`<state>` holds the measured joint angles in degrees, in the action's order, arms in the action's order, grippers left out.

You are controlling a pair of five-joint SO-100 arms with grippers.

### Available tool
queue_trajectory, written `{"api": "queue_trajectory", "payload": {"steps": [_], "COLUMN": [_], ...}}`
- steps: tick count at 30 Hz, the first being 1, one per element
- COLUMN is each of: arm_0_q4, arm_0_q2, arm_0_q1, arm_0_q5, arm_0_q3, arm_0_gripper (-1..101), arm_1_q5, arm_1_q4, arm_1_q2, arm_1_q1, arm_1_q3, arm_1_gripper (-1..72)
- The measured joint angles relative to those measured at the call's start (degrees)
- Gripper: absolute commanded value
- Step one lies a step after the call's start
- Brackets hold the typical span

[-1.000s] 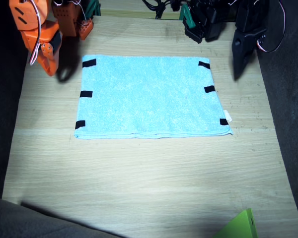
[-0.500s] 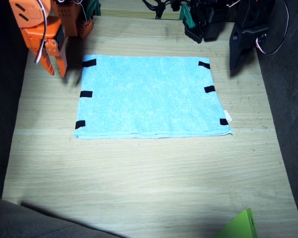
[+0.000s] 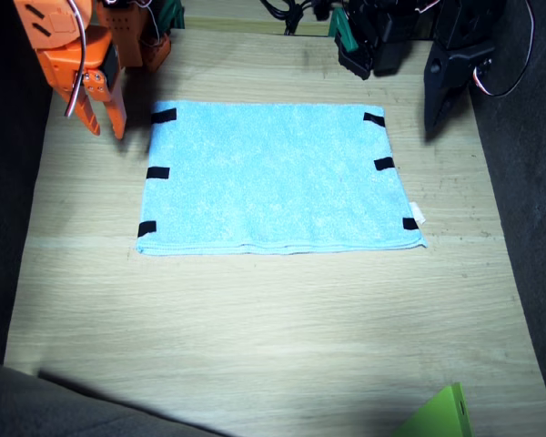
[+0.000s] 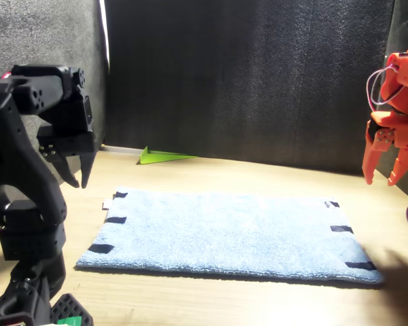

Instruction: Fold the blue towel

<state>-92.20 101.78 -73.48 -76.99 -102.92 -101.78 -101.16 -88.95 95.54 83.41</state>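
The blue towel (image 3: 278,177) lies flat on the tabletop (image 3: 255,328), with nothing on it, so the space above it is open. The wide strip of tabletop between the towel and the green sheet (image 3: 437,417) at the corner is bare. The right hand (image 3: 102,120) hangs with fingers parted just beside the towel's corner; the left hand (image 4: 73,170) hovers fingers apart above the opposite edge, seemingly off the cloth. Dark walls (image 4: 258,75) close the sides.
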Motion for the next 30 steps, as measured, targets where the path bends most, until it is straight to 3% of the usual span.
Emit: {"api": "queue_trajectory", "payload": {"steps": [10, 14, 19, 30], "arm_0_q4": [7.21, 8.44, 8.96, 4.13], "arm_0_q2": [5.01, 9.23, 2.55, -11.34], "arm_0_q1": [-1.41, -2.2, 0.79, 12.22], "arm_0_q5": [0.53, -0.09, 0.97, 1.58], "arm_0_q3": [-13.62, -16.88, -15.56, -1.93], "arm_0_gripper": [0, 7, 13, 9], "arm_1_q5": [-3.78, -3.96, -3.69, -1.58], "arm_1_q4": [7.65, 9.58, 9.4, 9.05], "arm_1_q2": [-1.58, -2.37, -2.37, -0.53], "arm_1_q1": [7.03, 6.77, 6.06, 2.46], "arm_1_q3": [10.37, 11.43, 11.43, 7.03], "arm_1_gripper": [17.5, 17.9, 18.0, 18.1]}}
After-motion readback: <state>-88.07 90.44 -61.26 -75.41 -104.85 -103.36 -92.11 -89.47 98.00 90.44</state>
